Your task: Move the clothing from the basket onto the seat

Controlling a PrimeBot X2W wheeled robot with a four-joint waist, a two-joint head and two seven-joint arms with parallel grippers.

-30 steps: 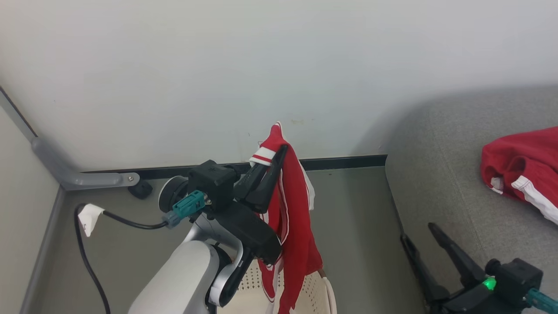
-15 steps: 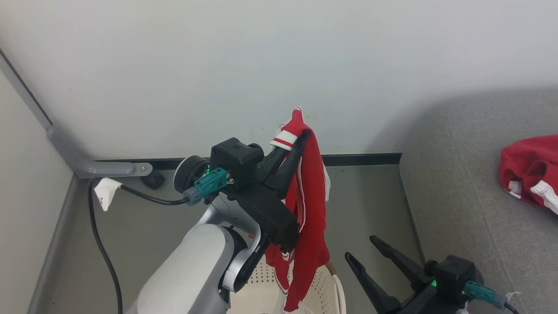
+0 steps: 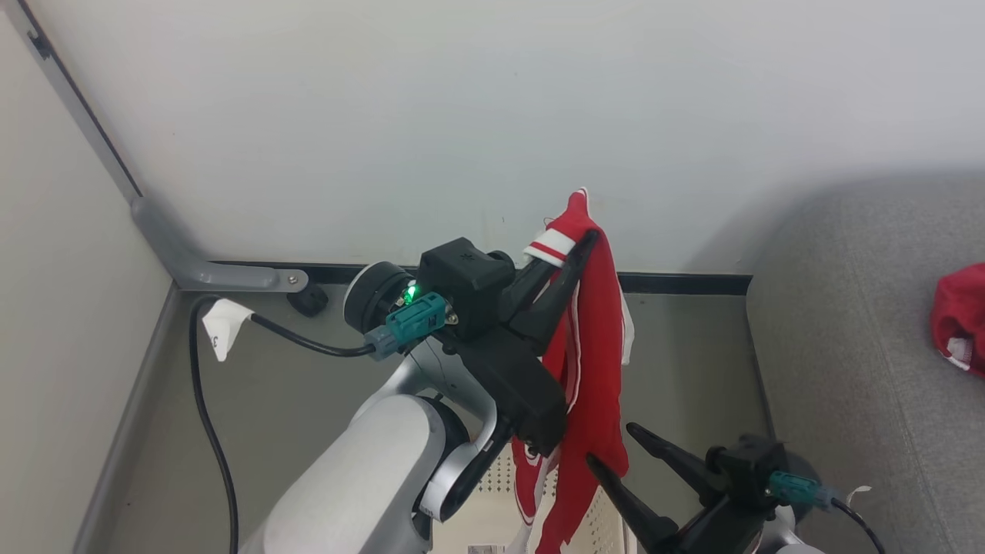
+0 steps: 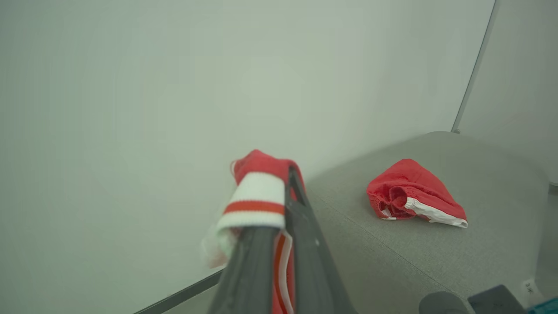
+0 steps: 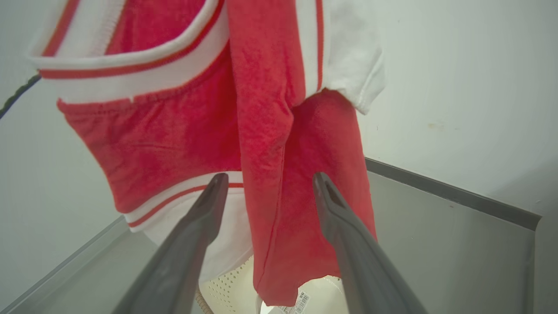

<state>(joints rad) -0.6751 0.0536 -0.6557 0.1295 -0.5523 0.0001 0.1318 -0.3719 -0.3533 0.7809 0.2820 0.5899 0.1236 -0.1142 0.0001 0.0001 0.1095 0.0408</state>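
**Empty right gripper [image 3: 611, 443] nears red garment [image 3: 592, 346]**

Since a second ago the right gripper, fingers apart, has come from the edge of the seat [image 3: 846, 369] to just beside the red garment's lower end. The left gripper [image 3: 571, 254] stays clamped on its striped cuff, cloth hanging below. The basket [image 5: 224, 290] beneath is mostly hidden by arm and cloth. A second garment [image 3: 958, 319] lies on the seat, right of both grippers, cut off at the edge

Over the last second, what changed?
The open right end effector swung left, up to the lower part of the hanging red white-striped fabric garment. The head camera panned too. Unchanged: left end effector shut on it above the cream perforated plastic basket.
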